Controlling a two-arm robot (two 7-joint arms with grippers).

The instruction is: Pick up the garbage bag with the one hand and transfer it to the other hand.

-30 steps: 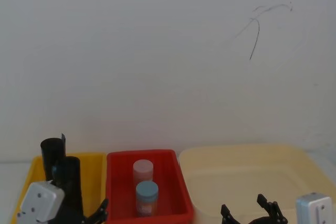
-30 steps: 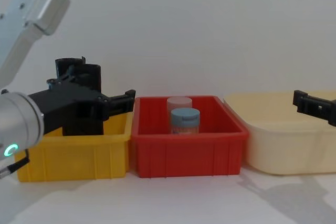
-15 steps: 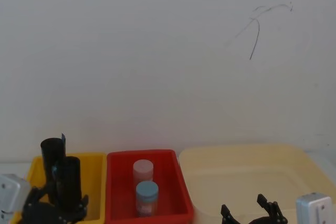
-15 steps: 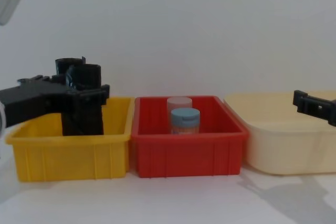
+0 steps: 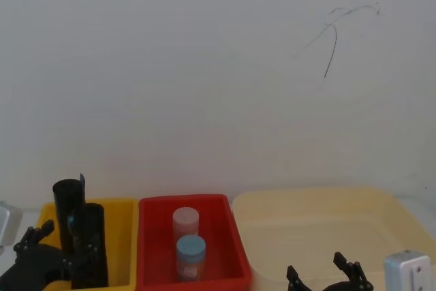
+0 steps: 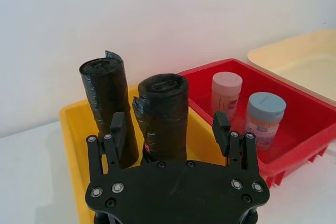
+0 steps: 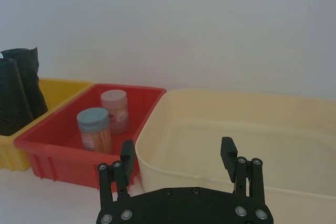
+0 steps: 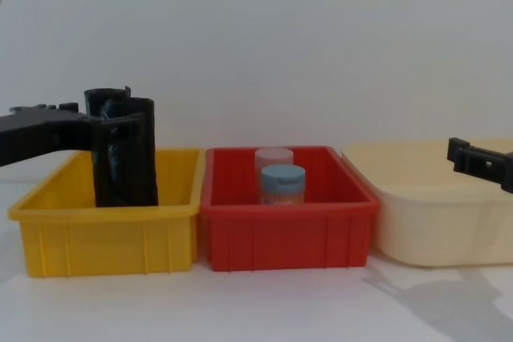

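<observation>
Step in hand: approach for the grasp. I judge the bag not yet gripped and the handover not begun.
Garbage bag (image 6: 163, 114): stands upright in the yellow bin (image 6: 68, 129), just beside the slimmer roll (image 6: 106, 103); I cannot tell whether the two touch.
Left gripper (image 6: 168, 124): jaws spread wide and empty, with the bag centred in the gap. I cannot tell whether the fingertips reach past its sides.
Right gripper (image 7: 177, 148): jaws spread and empty, at the near side of the cream tub (image 7: 173, 103), well apart from the bag.
Recommended: advance straight, passing one finger between the two rolls. Close on the bag's upper half, expecting the plastic to give. Lift vertically, clear of the bin wall.
Risk: snagging or tipping the slimmer roll.
</observation>
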